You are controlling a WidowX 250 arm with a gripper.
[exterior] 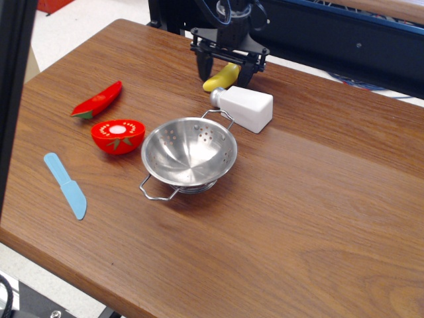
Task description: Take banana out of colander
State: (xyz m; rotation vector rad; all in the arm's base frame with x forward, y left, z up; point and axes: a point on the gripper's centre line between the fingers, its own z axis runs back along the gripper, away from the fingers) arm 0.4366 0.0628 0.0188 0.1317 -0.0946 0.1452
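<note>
1. Observation.image showed you the gripper (224,69) at the far edge of the worktop (311,199), its jaws spread apart on either side of the banana (221,78).
2. You could see the banana lying between the jaws, just behind the white shaker (245,107) and outside the colander (189,155).
3. The colander sat upright near the middle, empty, with the shaker lying on its side just beyond it.
4. To its left you had the halved tomato (118,134), the red chili (98,101) and the blue knife (65,185).
</note>
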